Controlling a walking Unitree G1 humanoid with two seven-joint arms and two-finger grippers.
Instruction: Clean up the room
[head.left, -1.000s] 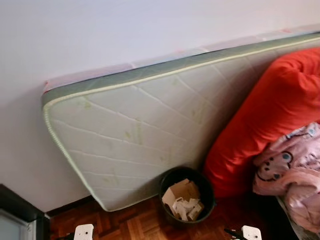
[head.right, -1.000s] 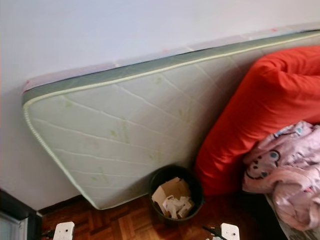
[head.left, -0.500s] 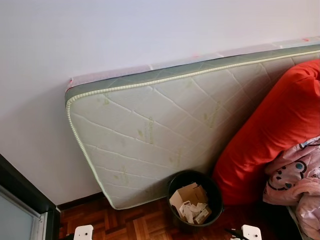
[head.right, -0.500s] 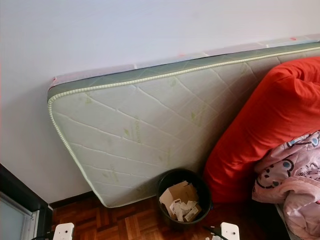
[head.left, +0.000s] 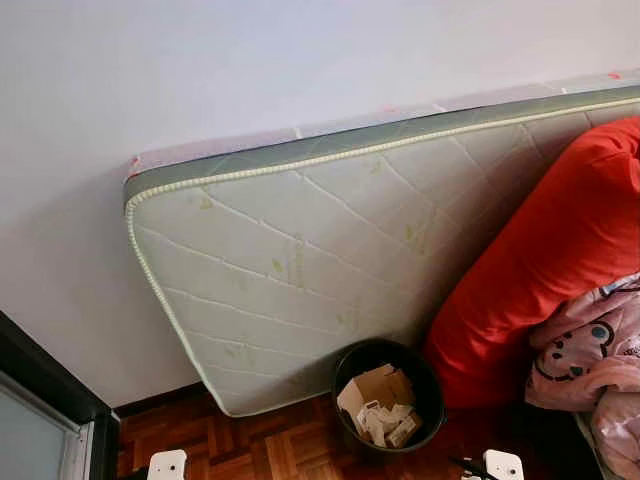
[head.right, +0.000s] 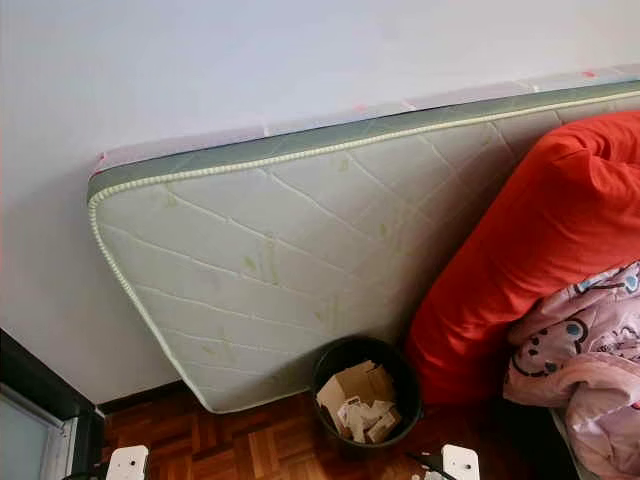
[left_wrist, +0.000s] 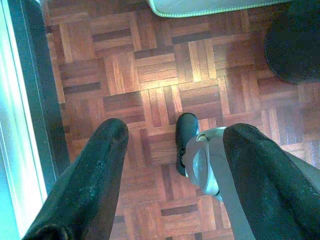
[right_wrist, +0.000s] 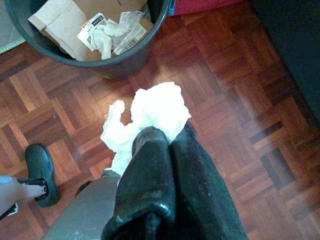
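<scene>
My right gripper (right_wrist: 167, 137) is shut on a crumpled white paper wad (right_wrist: 155, 107), held above the parquet floor just short of a black waste bin (right_wrist: 120, 62). The bin (head.left: 436, 395) stands on the floor against a leaning mattress and holds cardboard and paper scraps (head.left: 375, 395). My left gripper (left_wrist: 176, 129) hangs open over bare parquet with nothing between its fingers; my own dark foot (left_wrist: 186, 135) shows below it.
A quilted white mattress (head.left: 300, 260) leans on its side against the wall. A big red cushion (head.left: 550, 260) and a pink printed blanket (head.left: 590, 360) lie right of the bin. A dark door frame (head.left: 40, 380) stands at the left.
The head view swung left over the last second, bringing more of the door frame into sight, then held nearly still. The bin, mattress and cushion have not moved.
</scene>
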